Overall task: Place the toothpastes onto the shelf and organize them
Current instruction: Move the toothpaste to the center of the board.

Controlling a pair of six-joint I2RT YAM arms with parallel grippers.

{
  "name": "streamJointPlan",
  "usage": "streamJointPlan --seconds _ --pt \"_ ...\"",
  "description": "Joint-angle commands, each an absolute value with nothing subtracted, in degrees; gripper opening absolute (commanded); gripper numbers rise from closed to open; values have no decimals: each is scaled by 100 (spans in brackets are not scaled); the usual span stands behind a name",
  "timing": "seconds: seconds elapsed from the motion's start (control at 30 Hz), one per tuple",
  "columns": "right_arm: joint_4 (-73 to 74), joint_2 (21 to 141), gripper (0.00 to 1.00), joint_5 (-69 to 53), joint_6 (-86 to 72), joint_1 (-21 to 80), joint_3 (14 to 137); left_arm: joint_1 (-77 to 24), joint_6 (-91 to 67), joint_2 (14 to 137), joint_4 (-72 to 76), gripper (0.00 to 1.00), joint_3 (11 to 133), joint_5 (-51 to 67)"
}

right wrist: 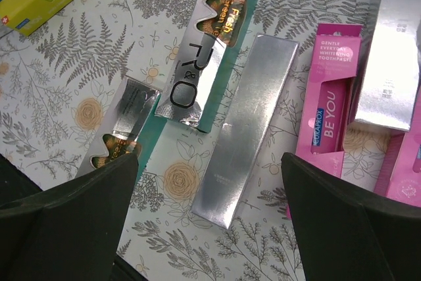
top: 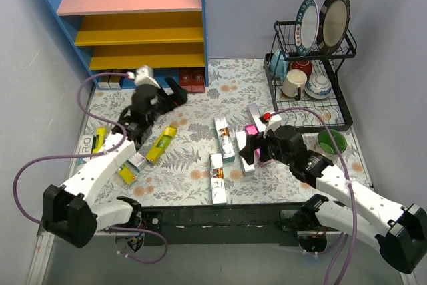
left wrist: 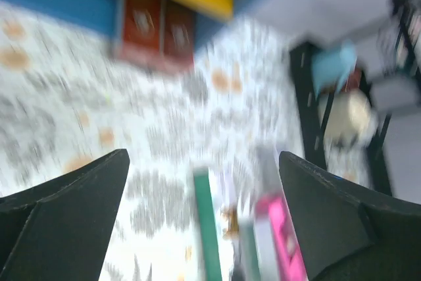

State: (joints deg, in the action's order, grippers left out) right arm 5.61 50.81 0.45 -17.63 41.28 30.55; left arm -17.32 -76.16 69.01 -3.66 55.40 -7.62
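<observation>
The right end effector (top: 252,149) hangs over the huddle of toothpastes (top: 222,139) in the middle of the counter (top: 193,115), fingers spread wide and empty. In its wrist view a plain silver box (right wrist: 247,123) lies slantwise right between the fingers, with a teal-edged silver box (right wrist: 207,44) just beside it at upper left and a pink box (right wrist: 332,97) close on its right. To take it cleanly, I'd turn the wrist until the fingers cross the box's narrow width, come straight down near its middle, and close without snagging the neighbours. In the top view that arm is bent, reaching toward centre frame. The left end effector (top: 177,91), likewise spread and holding nothing, sits at long reach in the upper middle. It is near the dark red boxes (top: 192,79) under the lowest yellow board of the shelf (top: 133,31); its own view is blurred.
</observation>
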Motion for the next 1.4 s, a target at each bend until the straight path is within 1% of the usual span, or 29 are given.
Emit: streamJointPlan --seconds 0.0,0.03,0.07,0.1,0.17,0.2,0.3,0.43,0.57,0.73,0.9,0.97,1.07,1.1,1.23,1.3,1.37 --pt "747 4738 99 544 -2197 4157 3173 -3178 -7197 6355 -2029 98 5081 -1940" --pt "782 4694 99 658 -2249 4157 3121 -3791 -7477 6294 -2326 98 5019 -2064" --pt "808 4659 98 703 -2311 4149 3103 -4067 -7619 6258 -2460 98 4992 -2161" --pt "835 4589 99 755 -2346 4157 3085 -4600 -7777 6240 -2591 98 4957 -2319" --pt "914 4518 99 870 -2399 4157 3041 -5130 -8251 6328 -2961 98 4992 -2539" --pt "931 4457 99 905 -2452 4157 3024 -5646 -8427 6520 -3066 98 5114 -2723" --pt "958 4351 98 932 -2470 4149 2953 -6386 -8867 6959 -3383 98 5334 -2848" --pt "967 4280 98 827 -2479 4157 2927 -6688 -9421 7829 -3945 98 5642 -2970" --pt "976 4158 96 791 -2479 4157 2865 -6697 -9703 8199 -4139 98 5643 -2866" --pt "932 4148 96 774 -2470 4157 2795 -6697 -9616 8604 -3886 98 5599 -2471" --pt "853 4227 95 703 -2470 4157 2769 -6706 -9387 8990 -3639 93 5686 -2206" --pt "818 4245 94 703 -2478 4157 2742 -6697 -9352 9061 -3577 90 5695 -2189" --pt "826 4219 94 721 -2479 4157 2707 -6671 -9316 9167 -3621 78 5704 -2302" --pt "826 4227 94 729 -2479 4149 2698 -6619 -9308 9167 -3656 70 5695 -2390" --pt "800 4228 93 756 -2461 4149 2672 -6267 -8887 8896 -3525 51 5459 -2505" --pt "747 4263 93 747 -2443 4149 2663 -5918 -8378 8781 -3324 49 5353 -2505" --pt "703 4315 93 712 -2434 4157 2663 -5479 -7756 8623 -3156 48 5212 -2452"
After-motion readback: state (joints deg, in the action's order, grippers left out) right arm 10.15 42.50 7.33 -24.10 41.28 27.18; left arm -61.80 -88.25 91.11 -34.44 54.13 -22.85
